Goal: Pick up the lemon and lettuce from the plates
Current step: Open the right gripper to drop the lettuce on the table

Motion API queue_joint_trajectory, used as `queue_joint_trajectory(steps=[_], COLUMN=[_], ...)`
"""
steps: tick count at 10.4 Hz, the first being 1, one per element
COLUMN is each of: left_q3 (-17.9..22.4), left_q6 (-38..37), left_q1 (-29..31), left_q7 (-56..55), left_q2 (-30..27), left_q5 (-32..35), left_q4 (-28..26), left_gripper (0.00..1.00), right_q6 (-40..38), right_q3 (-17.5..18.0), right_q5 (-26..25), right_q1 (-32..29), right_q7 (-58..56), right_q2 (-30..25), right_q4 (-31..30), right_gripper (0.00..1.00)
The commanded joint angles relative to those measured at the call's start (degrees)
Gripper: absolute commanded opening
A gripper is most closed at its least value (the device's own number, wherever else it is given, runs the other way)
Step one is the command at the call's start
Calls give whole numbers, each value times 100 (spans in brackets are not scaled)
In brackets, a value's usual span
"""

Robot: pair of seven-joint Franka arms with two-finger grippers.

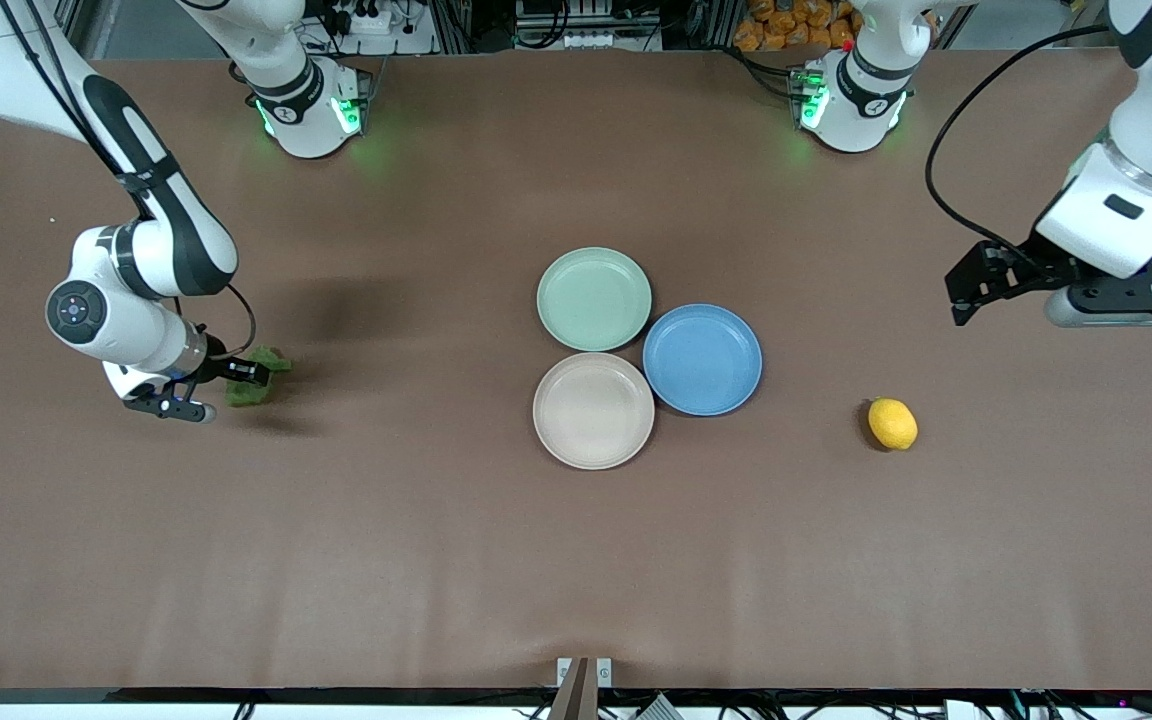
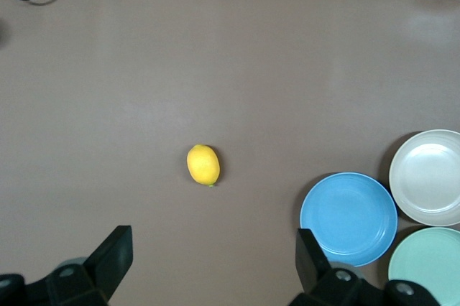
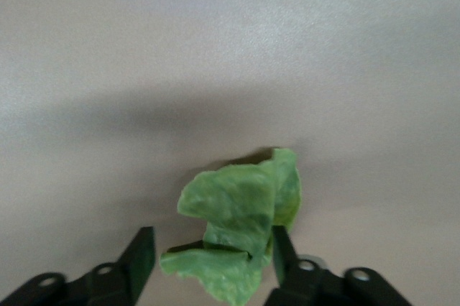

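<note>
Brown worktop (image 1: 576, 560), one, carrying three plates, one lemon and one lettuce leaf. Mint green plate (image 1: 594, 299), beige plate (image 1: 593, 410) and blue plate (image 1: 702, 359): grouped at the middle of the worktop, rims touching or nearly so, all three seen bare; the group is well apart from both claws. Lemon (image 1: 892, 423): laid on the bare worktop toward the left arm's end, off the plates, below and well apart from the left claw (image 1: 966, 292). Left claw: held up in the air over the worktop at the left arm's end, fingers spread wide, nothing between them; in the left wrist view the lemon (image 2: 203, 164) is seen between and ahead of the two fingertips (image 2: 113, 251), with no contact. Lettuce (image 1: 258, 376): crumpled green leaf on the worktop at the right arm's end, off the plates, directly at the right claw (image 1: 236, 385). Right claw: low at the worktop, fingers parted around the leaf; in the right wrist view the lettuce (image 3: 241, 220) is seen between the fingers (image 3: 142, 252), one finger touching its edge, the other apart from it, so no firm grip is shown.
</note>
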Motion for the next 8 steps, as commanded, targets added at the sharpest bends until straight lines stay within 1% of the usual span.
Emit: queue_joint_trajectory(steps=[1, 2, 4, 6, 7, 8], left_q3=[0, 18, 26, 105, 123, 193], left_q6=[-73, -73, -82, -275, -276, -284], left_q1=[194, 134, 81, 72, 28, -42], left_q7=[52, 43, 35, 78, 104, 105], left_q2=[-108, -125, -239, -266, -292, -292], left_q5=[-196, -275, -276, -267, -275, -276], left_q4=[-87, -87, -148, -174, -183, -201], left_gripper=[100, 100, 100, 100, 100, 100], right_q6=[-1067, -1299, -1406, -1520, -1764, -2228], right_q3=[64, 64, 12, -425, -480, -472], right_q5=[-28, -10, -10, 51, 322, 472], right_q1=[40, 84, 259, 724, 804, 823], right_q7=[39, 39, 39, 39, 22, -30], right_q2=[-496, -663, -989, -1174, -1270, -1323], right_q4=[332, 378, 387, 509, 693, 1042], right_gripper=[100, 100, 100, 100, 100, 100])
